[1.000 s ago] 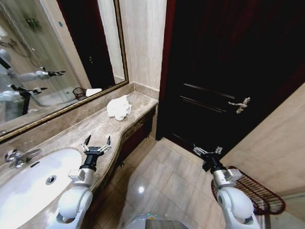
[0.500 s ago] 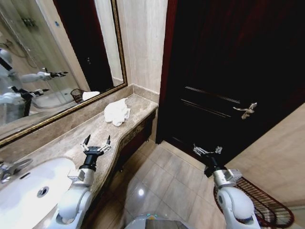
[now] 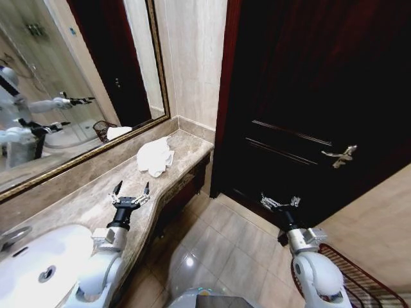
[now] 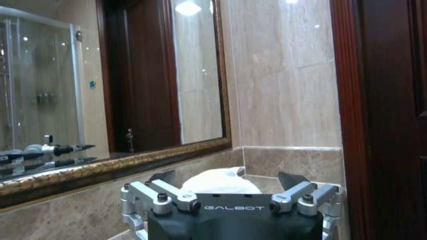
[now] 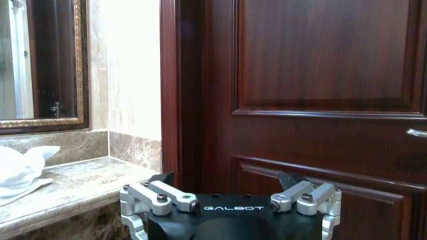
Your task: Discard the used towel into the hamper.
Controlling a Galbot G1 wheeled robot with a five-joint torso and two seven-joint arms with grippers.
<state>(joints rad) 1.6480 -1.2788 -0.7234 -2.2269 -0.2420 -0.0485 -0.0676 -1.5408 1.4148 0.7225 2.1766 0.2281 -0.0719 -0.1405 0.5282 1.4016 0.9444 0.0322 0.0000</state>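
Since the towel lies untouched on the marble counter in the head view, the task is judged to be at its very start: nothing has been picked up, and both the pickup and the drop into the hamper are left to do. The towel is seen as a white, crumpled heap near the far end of the counter, close to the mirror and the corner wall. The left gripper is held above the counter's front edge, well short of the towel, its jaws spread wide and nothing between them. The right gripper is held over the tiled floor before the dark door, jaws likewise spread and empty. The hamper is glimpsed at the lower right on the floor, a reddish-brown wire rim partly hidden by the right arm.

In the left wrist view, the left gripper is shown with its jaws parted, and the towel is framed beyond them as a pale, soft mound, not touched.

In the right wrist view, the right gripper is shown open and empty facing the door, while the towel is seen off to one side on the counter's end.
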